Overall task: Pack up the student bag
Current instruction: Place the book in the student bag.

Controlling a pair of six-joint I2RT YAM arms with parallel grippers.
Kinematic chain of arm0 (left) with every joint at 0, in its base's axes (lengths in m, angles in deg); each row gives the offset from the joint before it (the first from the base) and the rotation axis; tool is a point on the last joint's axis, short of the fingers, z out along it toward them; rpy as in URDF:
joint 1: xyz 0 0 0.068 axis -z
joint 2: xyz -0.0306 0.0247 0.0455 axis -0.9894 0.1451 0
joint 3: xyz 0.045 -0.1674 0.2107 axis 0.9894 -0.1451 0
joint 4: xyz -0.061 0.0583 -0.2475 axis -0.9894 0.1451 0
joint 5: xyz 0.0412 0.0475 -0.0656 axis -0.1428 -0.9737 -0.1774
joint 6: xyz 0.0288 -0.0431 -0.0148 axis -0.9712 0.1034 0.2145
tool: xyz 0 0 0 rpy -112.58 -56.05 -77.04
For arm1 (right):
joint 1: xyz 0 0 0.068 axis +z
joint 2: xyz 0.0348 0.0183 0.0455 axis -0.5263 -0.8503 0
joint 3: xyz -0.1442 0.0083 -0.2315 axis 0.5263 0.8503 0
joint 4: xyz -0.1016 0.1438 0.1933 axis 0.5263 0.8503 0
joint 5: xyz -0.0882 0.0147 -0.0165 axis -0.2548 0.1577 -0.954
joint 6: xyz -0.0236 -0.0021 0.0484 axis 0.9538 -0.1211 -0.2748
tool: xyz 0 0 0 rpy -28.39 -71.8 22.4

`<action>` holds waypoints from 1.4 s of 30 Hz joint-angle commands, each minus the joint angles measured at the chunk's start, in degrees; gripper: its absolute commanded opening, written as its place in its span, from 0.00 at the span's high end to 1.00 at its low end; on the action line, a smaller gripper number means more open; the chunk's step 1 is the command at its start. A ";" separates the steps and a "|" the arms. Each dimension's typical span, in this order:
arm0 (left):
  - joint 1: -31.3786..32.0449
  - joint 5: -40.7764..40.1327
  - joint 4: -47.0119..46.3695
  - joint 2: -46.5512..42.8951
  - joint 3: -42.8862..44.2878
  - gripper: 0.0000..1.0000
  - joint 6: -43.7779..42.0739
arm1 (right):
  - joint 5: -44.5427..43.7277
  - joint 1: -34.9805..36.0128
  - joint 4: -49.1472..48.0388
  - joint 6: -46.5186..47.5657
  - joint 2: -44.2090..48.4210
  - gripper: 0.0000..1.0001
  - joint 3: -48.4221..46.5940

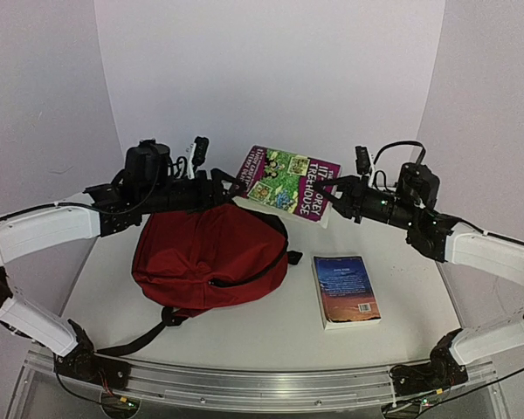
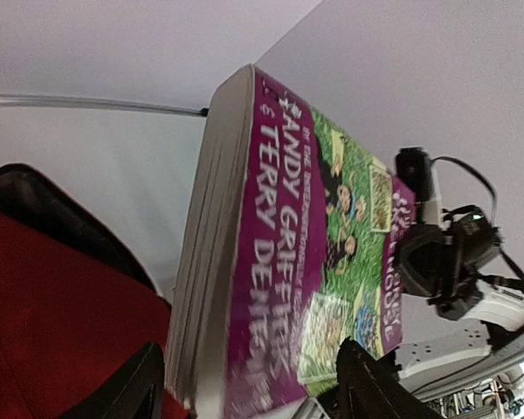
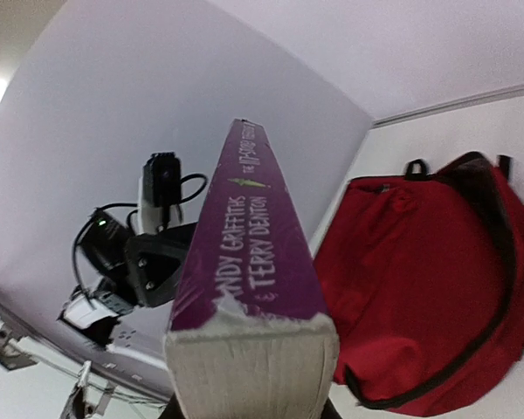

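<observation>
Both claws meet on one book held up in the air. The left claw (image 1: 235, 185) has its fingers (image 2: 136, 388) on either side of the purple book (image 1: 288, 182), one by the page edges and one by the cover. They stand close to it but are open wider than the book, and do not press on it.

The right claw (image 1: 326, 191) is at the opposite end of the book, and it looks clamped there. From its wrist, the spine and torn page block fill the space between its jaws. The book spans the gap from one claw to the other, tilted, with its green and purple cover turned towards the near side.

The student bag (image 1: 211, 251) lies on the table (image 1: 271, 327), directly below the left claw and a little nearer than it. It is slumped and dark red, with a black strap trailing away from the claw towards the near edge. The purple book does not touch it.

Below the right claw and nearer than it, a blue book (image 1: 346, 290) lies flat on the table. It is apart from the bag.
</observation>
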 commanded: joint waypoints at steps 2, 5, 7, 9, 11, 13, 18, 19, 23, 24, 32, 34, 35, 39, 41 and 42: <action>2.38 -5.15 15.78 8.34 4.78 0.27 -9.27 | -26.81 -0.43 24.25 16.57 3.66 1.00 -9.79; 5.89 -9.98 20.34 13.09 9.48 0.14 -12.83 | -33.06 -0.44 30.74 19.48 4.52 1.00 -11.42; 8.87 -15.10 24.42 16.12 13.46 0.07 -15.24 | -35.41 -0.44 32.92 20.07 5.15 1.00 -11.42; 10.94 -21.19 27.96 19.06 17.18 0.02 -17.55 | -37.10 -0.44 33.90 19.90 5.66 1.00 -10.63; 12.92 -24.03 30.18 22.06 20.46 0.00 -19.55 | -38.06 -0.44 34.20 19.50 6.06 1.00 -9.71; 14.27 -26.73 31.59 24.71 22.77 0.00 -21.04 | -38.27 -0.42 34.31 19.14 6.21 1.00 -9.05; 17.00 -34.94 38.07 30.84 28.87 0.00 -23.47 | -38.29 -0.42 34.60 18.95 6.20 1.00 -8.76; 17.61 -36.48 39.37 32.10 30.26 0.00 -24.23 | -38.32 -0.41 34.65 19.03 6.12 1.00 -8.84; 19.47 -42.92 44.82 37.25 36.17 0.00 -25.72 | -38.04 -0.43 34.68 18.98 5.54 1.00 -9.29; 19.73 -44.65 46.39 38.23 37.48 0.01 -25.51 | -37.88 -0.43 34.70 18.93 5.44 1.00 -9.34; 19.74 -47.76 43.22 33.51 34.28 0.35 -23.28 | -37.58 -0.42 35.13 18.48 5.76 1.00 -9.22; 19.63 -47.75 41.35 31.40 32.25 0.50 -23.51 | -37.56 -0.44 35.31 18.33 5.66 1.00 -9.30; 19.51 -48.33 41.14 30.62 31.72 0.58 -23.52 | -37.43 -0.44 35.35 18.26 5.55 1.00 -9.39; 18.78 -50.70 42.21 27.65 31.06 0.86 -22.85 | -35.80 -0.44 35.62 17.23 5.49 1.00 -10.32; 18.63 -52.82 42.77 25.93 30.93 0.95 -22.19 | -33.71 -0.41 35.75 16.57 5.61 1.00 -11.03; 18.57 -53.80 42.80 24.73 30.83 0.98 -22.07 | -32.33 -0.42 35.78 16.25 5.53 1.00 -11.52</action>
